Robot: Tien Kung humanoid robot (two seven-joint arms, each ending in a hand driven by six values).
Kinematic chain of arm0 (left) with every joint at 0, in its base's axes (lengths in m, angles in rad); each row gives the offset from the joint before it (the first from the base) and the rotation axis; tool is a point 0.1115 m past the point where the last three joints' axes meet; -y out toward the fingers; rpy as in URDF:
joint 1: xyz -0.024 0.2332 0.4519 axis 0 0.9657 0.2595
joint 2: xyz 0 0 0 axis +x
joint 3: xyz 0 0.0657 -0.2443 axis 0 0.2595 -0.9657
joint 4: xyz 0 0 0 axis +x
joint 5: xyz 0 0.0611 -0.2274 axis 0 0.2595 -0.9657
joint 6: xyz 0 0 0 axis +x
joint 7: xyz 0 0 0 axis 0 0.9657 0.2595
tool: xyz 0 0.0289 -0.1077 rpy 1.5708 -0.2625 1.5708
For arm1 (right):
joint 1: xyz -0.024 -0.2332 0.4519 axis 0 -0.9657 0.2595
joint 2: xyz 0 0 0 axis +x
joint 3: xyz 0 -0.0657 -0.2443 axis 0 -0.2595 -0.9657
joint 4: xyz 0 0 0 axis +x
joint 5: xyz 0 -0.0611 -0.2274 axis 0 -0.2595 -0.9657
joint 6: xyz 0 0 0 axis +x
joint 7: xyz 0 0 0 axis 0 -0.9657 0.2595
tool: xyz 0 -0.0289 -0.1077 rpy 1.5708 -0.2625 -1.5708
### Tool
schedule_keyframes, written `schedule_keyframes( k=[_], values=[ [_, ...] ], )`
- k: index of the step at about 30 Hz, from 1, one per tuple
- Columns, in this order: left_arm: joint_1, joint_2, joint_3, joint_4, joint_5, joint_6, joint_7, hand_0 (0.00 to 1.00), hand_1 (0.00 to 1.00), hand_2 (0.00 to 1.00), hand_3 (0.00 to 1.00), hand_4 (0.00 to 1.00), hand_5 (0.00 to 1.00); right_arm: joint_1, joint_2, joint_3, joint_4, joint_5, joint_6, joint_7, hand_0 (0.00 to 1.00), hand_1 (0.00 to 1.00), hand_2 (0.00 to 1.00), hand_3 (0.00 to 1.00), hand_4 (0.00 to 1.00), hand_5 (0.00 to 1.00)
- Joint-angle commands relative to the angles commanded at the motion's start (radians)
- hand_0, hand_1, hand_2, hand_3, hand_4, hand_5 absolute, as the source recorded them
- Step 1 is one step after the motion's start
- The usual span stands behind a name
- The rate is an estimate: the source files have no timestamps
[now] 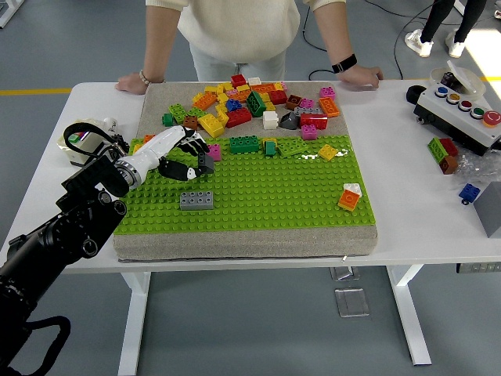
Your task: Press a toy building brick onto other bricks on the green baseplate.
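White table (407, 227) is carrying a grey mat with the green baseplate (258, 192) on it and a loose brick pile (250, 106) behind. Left hand (184, 157) is hovering over the baseplate's far left corner, fingers curled around a dark grey brick (205, 163), beside a pink brick (213, 151). 1 grey brick (196, 200) is sitting apart, nearer the front edge. 1 person is resting both hands on the table's far side.

A flat grey toy brick (196, 200) sits on the studded green baseplate (258, 196), before the heap of mixed plastic bricks (250, 106).
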Motion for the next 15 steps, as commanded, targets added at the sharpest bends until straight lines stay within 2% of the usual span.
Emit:
schedule_keyframes(
  k=[15],
  values=[
    [0.011,0.029,-0.013,-0.058,0.010,-0.009,0.007,0.616,0.567,0.560,0.539,0.679,0.002,0.000,-0.006,0.014,0.000,-0.003,0.000,0.002,0.761,0.688,0.732,0.690,0.973,0.493]
  ],
)
